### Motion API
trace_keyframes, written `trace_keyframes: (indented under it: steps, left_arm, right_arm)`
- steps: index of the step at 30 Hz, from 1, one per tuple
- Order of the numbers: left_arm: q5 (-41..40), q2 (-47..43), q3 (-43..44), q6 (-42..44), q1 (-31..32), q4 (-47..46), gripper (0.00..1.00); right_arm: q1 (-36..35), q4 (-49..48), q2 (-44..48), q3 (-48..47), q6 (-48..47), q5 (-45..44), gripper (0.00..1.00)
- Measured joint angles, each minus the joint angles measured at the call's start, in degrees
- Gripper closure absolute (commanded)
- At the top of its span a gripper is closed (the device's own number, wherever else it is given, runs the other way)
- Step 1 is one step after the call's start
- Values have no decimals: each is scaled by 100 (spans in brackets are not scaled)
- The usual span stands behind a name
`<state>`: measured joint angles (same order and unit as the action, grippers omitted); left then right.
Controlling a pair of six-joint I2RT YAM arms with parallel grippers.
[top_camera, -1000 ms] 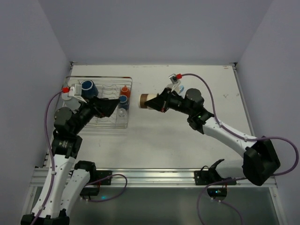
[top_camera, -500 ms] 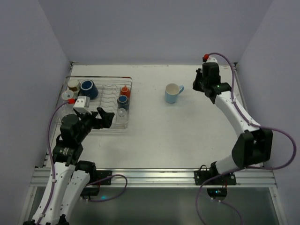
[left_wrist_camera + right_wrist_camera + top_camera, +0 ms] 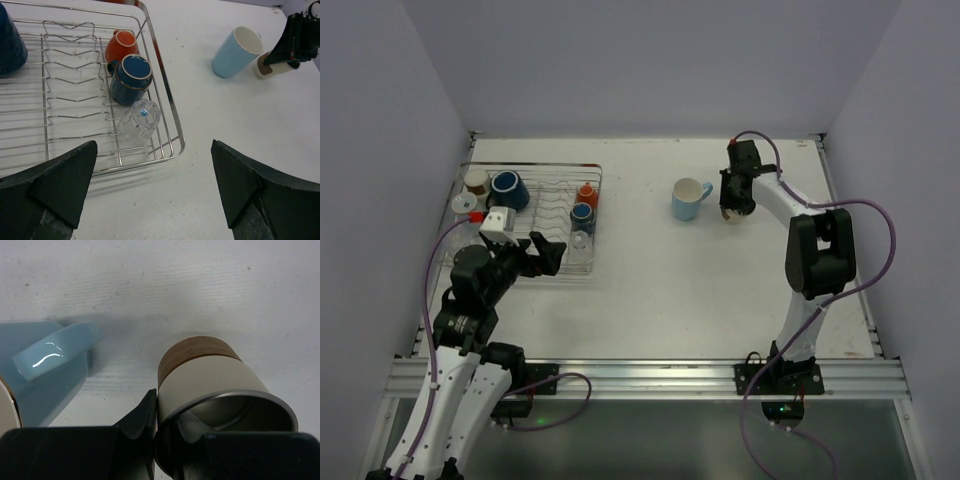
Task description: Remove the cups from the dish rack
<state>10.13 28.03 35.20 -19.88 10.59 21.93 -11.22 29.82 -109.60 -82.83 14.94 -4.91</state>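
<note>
White table [image 3: 650,285], walled on three sides. Silver wire dish rack [image 3: 170,100] sits on its far left part, wavy dividers running down the middle.

Left end effector [image 3: 153,143]: hangs over the rack's near right corner, fingers spread wide, nothing between them.

Right end effector [image 3: 167,412]: far right-centre of the table, clamped on the rim of a cream tumbler [image 3: 215,382], one finger outside the wall and one inside the mouth. Tumbler has a wood-coloured base band and a metal rim and leans off upright. Cannot tell whether its base touches the table.

Cups, big to small:
- Large navy mug [image 3: 507,188], far left part of the rack.
- Light blue mug [image 3: 236,52], out of the rack, on the table just beside the tumbler, handle toward it.
- Blue mug [image 3: 131,77], mouth down, along the rack's right side.
- Orange mug [image 3: 120,46], touching the blue mug on its far side.
- Clear glass [image 3: 140,119], just near of the blue mug.
- Two small cups in the rack's far left corner, a brown-rimmed cup [image 3: 475,180] and a pale cup [image 3: 463,204]. Detail too small to tell.
</note>
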Motion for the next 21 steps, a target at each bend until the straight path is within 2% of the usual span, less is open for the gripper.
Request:
trace_keyframes:
  steps: [3, 4, 7, 8, 15, 19, 21]
  left_arm:
    - [0, 24, -22, 0, 0, 2, 0]
    - [0, 37, -26, 0, 0, 2, 0]
    - [-13, 66, -28, 0, 0, 2, 0]
    - [-20, 74, -28, 0, 0, 2, 0]
    - [-151, 195, -28, 0, 0, 2, 0]
    - [-439, 365, 0, -9, 0, 13, 0]
    - [-654, 553, 120, -57, 0, 37, 0]
  right_arm:
    - [0, -4, -109, -37, 0, 116, 94]
    - [0, -2, -144, -52, 2, 151, 86]
    - [-2, 7, -232, -118, 4, 179, 74]
    - [0, 9, -258, -146, 9, 181, 66]
    - [-20, 7, -203, -168, 22, 216, 49]
    - [-66, -42, 304, 70, 83, 319, 36]
    - [-107, -157, 863, 400, 133, 461, 25]
